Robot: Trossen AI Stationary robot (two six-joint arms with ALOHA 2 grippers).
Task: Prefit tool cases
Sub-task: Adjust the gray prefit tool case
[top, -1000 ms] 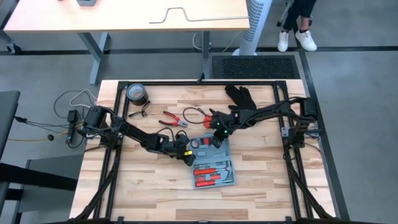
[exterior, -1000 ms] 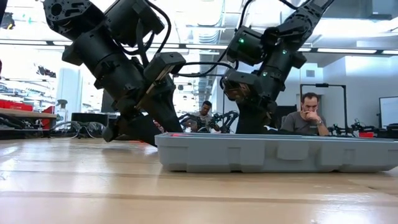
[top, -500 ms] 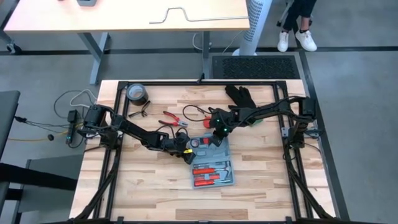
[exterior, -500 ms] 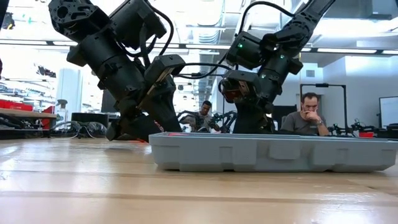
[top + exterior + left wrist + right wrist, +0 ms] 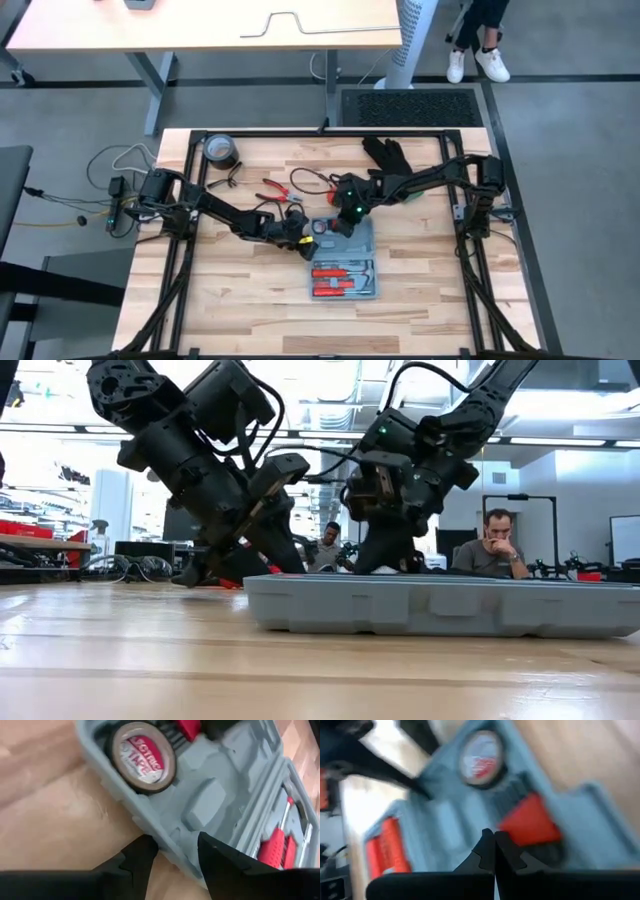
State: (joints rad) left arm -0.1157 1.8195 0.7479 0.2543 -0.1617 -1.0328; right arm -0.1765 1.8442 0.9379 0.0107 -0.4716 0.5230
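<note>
Both claws, left [image 5: 303, 236] and right [image 5: 335, 222], have shifted along the tool case [image 5: 345, 262].

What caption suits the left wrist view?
Left gripper open at the rim of the blue-grey plastic tool case, beside a roll of electrical tape.

Light wooden butcher-block tabletop [image 5: 240, 285] inside a black frame. Resting directly on it — an open blue-grey tool case [image 5: 343, 262] near the centre, red-handled tools seated in its grey recesses. Toward the far edge: dark tape roll [image 5: 220, 152] at the left corner, black glove [image 5: 387, 153] to the right. Between them, red-handled pliers [image 5: 283, 192] and a small dark item [image 5: 225, 183], kind not discernible. Near half bare wood.
</note>
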